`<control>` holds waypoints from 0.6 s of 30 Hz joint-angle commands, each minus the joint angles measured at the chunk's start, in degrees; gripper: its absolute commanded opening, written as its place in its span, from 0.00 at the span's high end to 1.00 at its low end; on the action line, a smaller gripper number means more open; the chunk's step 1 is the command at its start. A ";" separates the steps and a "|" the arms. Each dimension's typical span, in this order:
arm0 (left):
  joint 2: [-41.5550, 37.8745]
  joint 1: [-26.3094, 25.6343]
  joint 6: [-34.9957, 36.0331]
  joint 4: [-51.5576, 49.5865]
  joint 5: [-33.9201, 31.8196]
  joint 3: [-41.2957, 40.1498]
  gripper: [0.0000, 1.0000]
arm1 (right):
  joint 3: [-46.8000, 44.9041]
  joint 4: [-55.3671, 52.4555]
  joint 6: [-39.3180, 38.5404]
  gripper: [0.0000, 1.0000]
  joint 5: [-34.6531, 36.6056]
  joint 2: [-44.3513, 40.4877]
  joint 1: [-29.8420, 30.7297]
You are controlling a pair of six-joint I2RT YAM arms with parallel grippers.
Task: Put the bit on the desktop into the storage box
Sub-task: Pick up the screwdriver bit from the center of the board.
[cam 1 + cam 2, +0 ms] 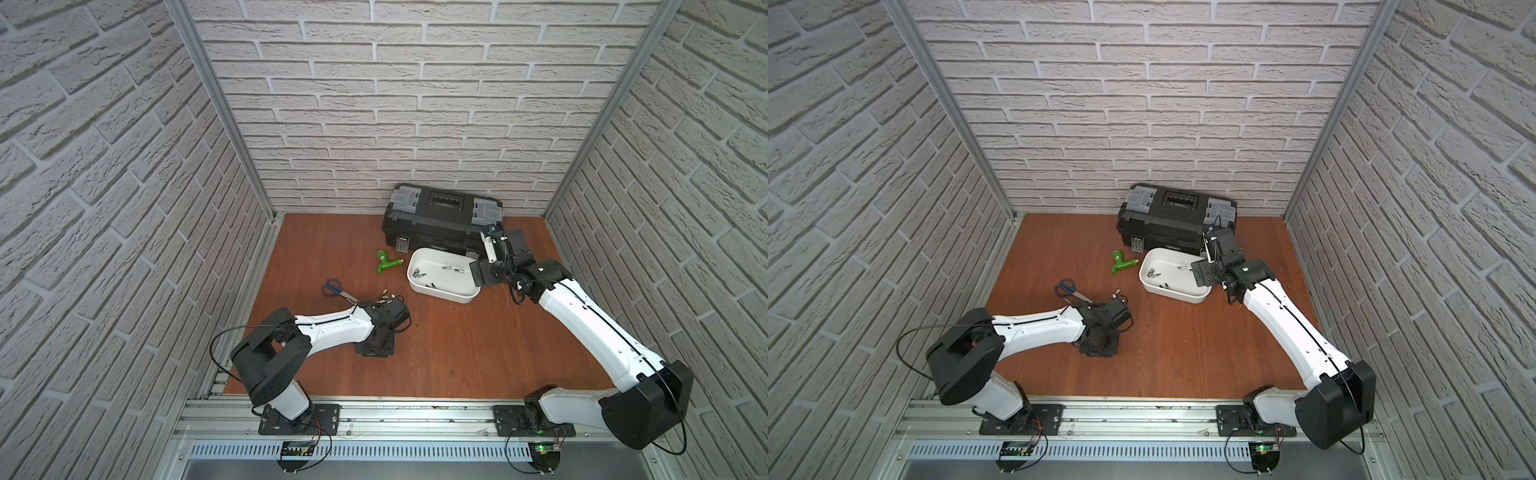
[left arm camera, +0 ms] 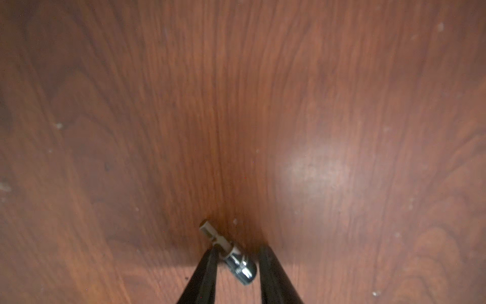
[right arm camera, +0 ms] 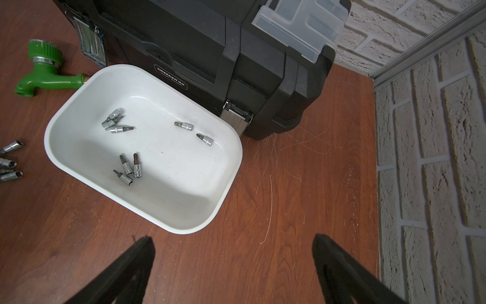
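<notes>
One reddish tabletop (image 1: 457,353) carries one black toolbox (image 1: 432,224), just behind one white storage box (image 3: 184,200). Beside the box, the right fingers (image 3: 126,268) hang spread and empty, likely keeping clear. Well apart from the box, the left fingers (image 2: 206,271) straddle one bit (image 2: 231,252) lying on the tabletop, lined up to grip; whether they already pinch it I cannot tell. Eight bits (image 3: 136,168) lie inside the box.

Shiny metal bit (image 2: 231,256), glossy wood-grain desktop (image 2: 315,105), smooth white plastic storage box (image 3: 60,136).
</notes>
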 commanded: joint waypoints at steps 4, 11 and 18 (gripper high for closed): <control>0.76 -0.17 -0.25 0.05 -2.25 -1.68 0.79 | -1.05 2.40 1.04 0.02 1.14 -2.75 -0.44; 0.20 -0.17 0.28 0.45 -3.16 -1.51 0.87 | -2.35 3.66 2.01 0.02 1.45 -5.18 -0.52; -0.28 -0.17 2.80 0.85 -4.68 0.30 0.90 | -3.46 4.58 3.26 0.02 1.51 -7.56 -0.62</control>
